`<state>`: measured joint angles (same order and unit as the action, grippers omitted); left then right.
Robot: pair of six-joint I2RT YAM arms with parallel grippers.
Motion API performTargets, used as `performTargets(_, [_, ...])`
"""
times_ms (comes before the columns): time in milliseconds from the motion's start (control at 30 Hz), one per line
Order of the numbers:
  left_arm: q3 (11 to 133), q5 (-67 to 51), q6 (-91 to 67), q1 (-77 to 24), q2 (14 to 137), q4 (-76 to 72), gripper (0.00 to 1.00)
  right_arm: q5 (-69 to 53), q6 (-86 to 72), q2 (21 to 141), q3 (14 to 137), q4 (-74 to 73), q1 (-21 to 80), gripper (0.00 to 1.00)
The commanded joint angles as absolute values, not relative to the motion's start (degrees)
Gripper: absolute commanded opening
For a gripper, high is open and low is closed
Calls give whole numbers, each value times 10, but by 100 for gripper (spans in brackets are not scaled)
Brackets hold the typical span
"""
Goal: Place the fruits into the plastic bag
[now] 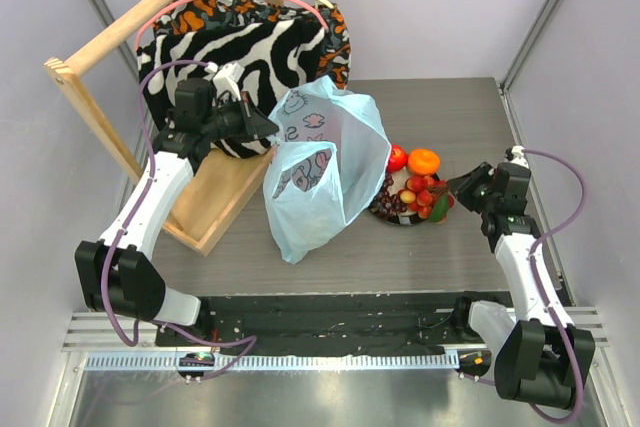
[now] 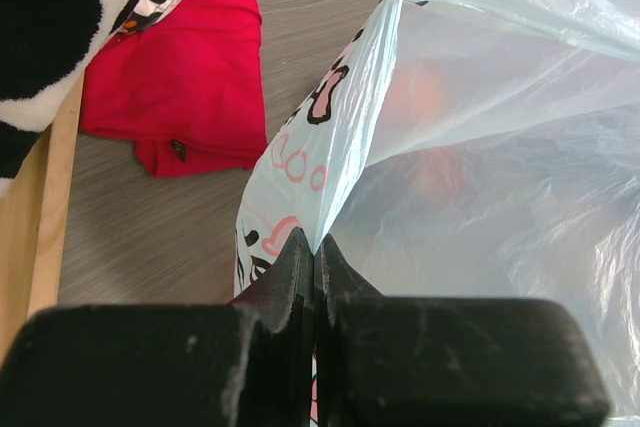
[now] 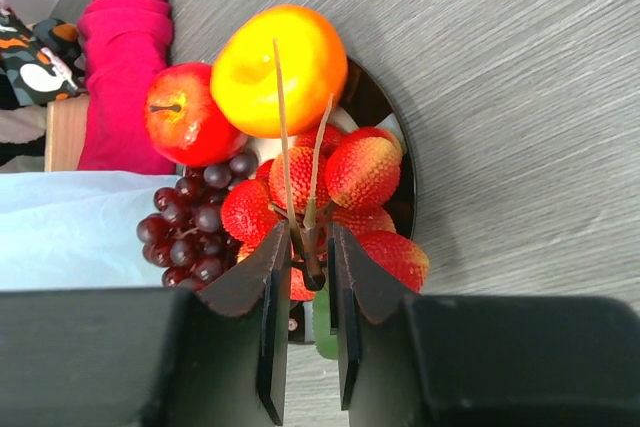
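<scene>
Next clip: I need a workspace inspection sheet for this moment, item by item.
Surface: grey wood-grain table, no spills seen.
Job's things: bag standing, mouth held up; apple, orange, grapes and red bunch piled on the plate beside the bag.
Clutter: red cloth; zebra fabric on a wooden rack.
End effectors: left end effector shut on the bag's edge; right end effector narrowly open, astride the red bunch's stem.
Cables: purple cables along both arms, no snag seen.
Surroundings: pale walls; metal rail in front.
</scene>
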<state>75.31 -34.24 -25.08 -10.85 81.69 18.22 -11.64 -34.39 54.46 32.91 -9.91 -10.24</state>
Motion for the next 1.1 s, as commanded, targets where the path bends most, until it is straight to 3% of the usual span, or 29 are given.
performTargets(0, [774, -356, -253, -105, 802, 163, 0, -126, -341, 512, 371, -114, -105, 16])
performTargets(367, [773, -358, -254, -105, 804, 163, 0, -96, -301, 476, 435, -207, -105, 11])
performTargets(467, [774, -357, -254, -105, 804, 163, 0, -104, -301, 465, 461, -210, -105, 8])
performTargets(500, [773, -356, -254, -105, 805, 163, 0, -106, -302, 463, 476, -211, -105, 1])
performTargets(567, [773, -358, -254, -105, 804, 162, 0, -112, -305, 461, 490, -205, -105, 1])
performTargets(867, [774, -356, -253, -105, 804, 163, 0, -244, -333, 438, 562, -64, -104, 1])
performTargets(1067, [772, -366, -260, -105, 803, 155, 0, -326, -346, 488, 695, 82, -104, 1])
